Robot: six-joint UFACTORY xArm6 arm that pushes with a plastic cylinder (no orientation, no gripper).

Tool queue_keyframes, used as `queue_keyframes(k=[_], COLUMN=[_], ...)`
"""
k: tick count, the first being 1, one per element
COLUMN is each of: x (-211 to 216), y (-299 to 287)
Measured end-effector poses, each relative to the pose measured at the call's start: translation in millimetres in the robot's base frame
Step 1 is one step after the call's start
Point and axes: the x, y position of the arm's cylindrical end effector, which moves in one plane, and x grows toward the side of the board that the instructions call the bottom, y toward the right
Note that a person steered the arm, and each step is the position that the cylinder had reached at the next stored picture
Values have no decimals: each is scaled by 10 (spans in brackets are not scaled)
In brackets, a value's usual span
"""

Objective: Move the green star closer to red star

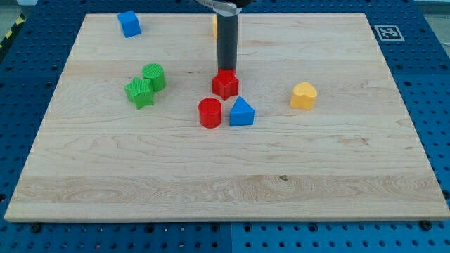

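The wooden board (337, 176) lay pale and grained on a blue perforated table (436, 84), and all the blocks sat on it. My tip (226, 70) carried no jaws to open or close and gripped nothing; it stood just behind the red star (225, 84), at its far edge. The green star (139, 92), ribbed on top, sat well to the view's left, touching the green cylinder (154, 76). A red cylinder (209, 112) and a blue triangular block (241, 112) stood just below the red star. A yellow heart-like block (304, 95) lay to the right, a blue block (129, 23) top left, and a yellow block (214, 27) was mostly hidden behind the rod.
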Motion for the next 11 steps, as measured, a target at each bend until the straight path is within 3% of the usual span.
queue_keyframes(k=[2, 3, 5, 6, 8, 10, 11], x=[50, -170, -566, -250, 619, 746, 778], y=[-98, -376, -1569, -2023, -1909, -1286, -1413])
